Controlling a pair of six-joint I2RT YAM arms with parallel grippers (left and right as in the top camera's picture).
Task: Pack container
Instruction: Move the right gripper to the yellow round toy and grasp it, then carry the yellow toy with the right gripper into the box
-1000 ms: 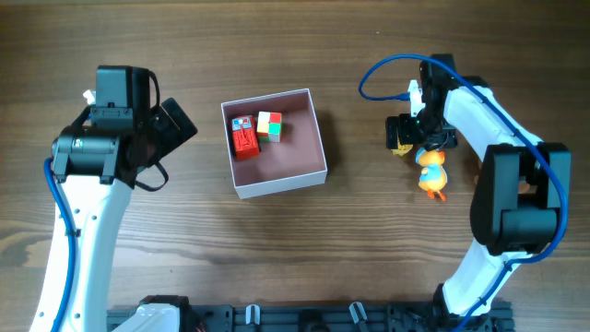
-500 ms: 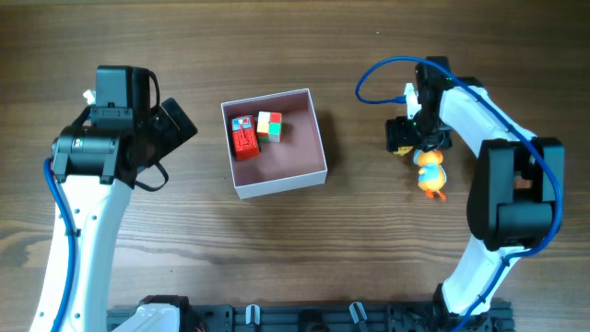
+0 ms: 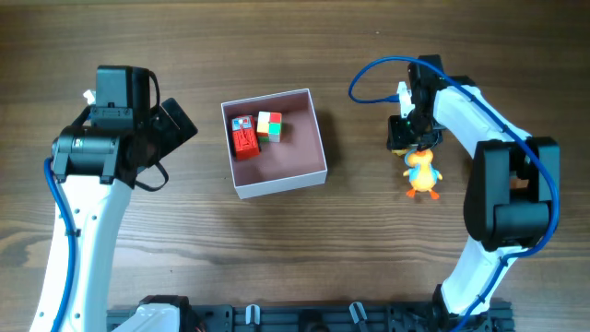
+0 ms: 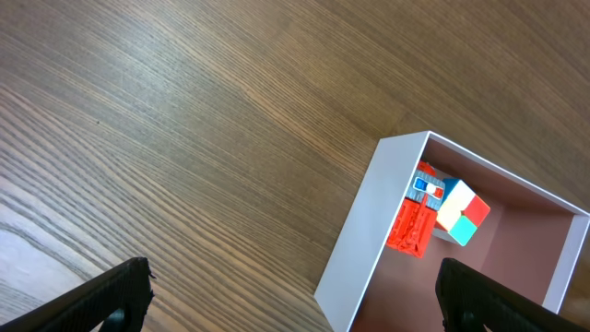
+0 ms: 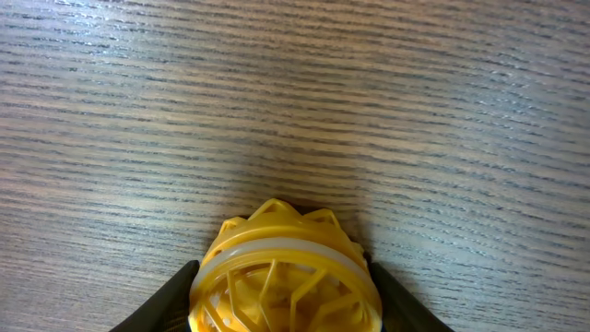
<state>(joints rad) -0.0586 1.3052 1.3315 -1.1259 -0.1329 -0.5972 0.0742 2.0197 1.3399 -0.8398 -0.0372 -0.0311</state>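
Note:
The container (image 3: 277, 187), a shallow white-walled box with a pink floor, sits left of centre on the table and also shows in the left wrist view (image 4: 369, 240). In it lie a red toy (image 3: 244, 138) (image 4: 412, 226) and a coloured cube (image 3: 269, 126) (image 4: 461, 212). My left gripper (image 3: 177, 124) (image 4: 309, 309) hangs open to the left of the container, holding nothing. To the right of the container, my right gripper (image 3: 406, 140) (image 5: 286, 300) is down at the table. Both its fingers press the sides of a yellow lattice ball (image 5: 277, 249).
An orange and yellow duck toy (image 3: 422, 172) lies on the wooden table just below my right gripper. A blue cable (image 3: 369, 78) loops from the right arm. Bare wood surrounds the container.
My right gripper's jaws have closed in on the yellow lattice ball and the arm has shifted slightly left. The duck has moved a little to the left. The left arm is still.

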